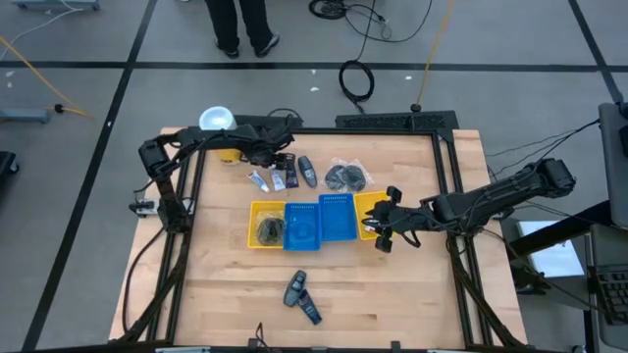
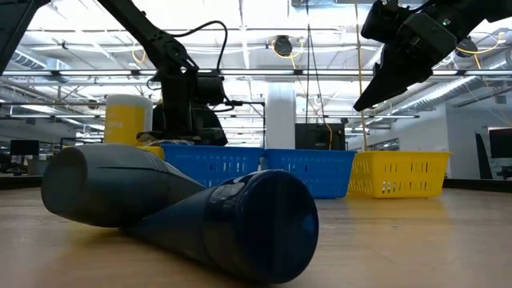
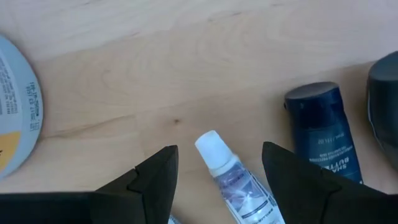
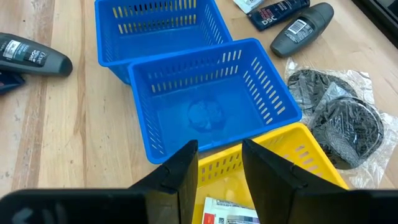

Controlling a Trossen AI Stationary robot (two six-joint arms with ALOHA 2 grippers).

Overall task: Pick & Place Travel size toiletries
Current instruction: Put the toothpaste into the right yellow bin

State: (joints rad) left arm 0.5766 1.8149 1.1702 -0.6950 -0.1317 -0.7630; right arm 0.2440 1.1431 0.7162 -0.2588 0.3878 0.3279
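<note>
My left gripper [image 3: 219, 152] hangs open over the far-left cluster, fingers pointing down. A small white tube [image 3: 239, 186] lies flat on the table between the fingers, touching neither. A dark navy mini bottle [image 3: 324, 132] and a dark grey oval piece [image 3: 384, 93] lie beside it. Clear packets with dark round contents [image 1: 345, 176] rest on the table farther right. My right gripper [image 4: 219, 149] is open above the right yellow bin [image 4: 298, 158], with nothing between its fingers. A printed white item [image 4: 231, 213] lies in that bin.
Four bins stand in a row mid-table: yellow [image 1: 257, 211], blue [image 1: 301, 227], blue [image 1: 337, 216], yellow [image 1: 365, 204]. The big yellow canister with white lid [image 1: 218, 121] stands by the left arm. Two dark bottles [image 1: 300, 297] lie near the front edge. A person stands beyond the table.
</note>
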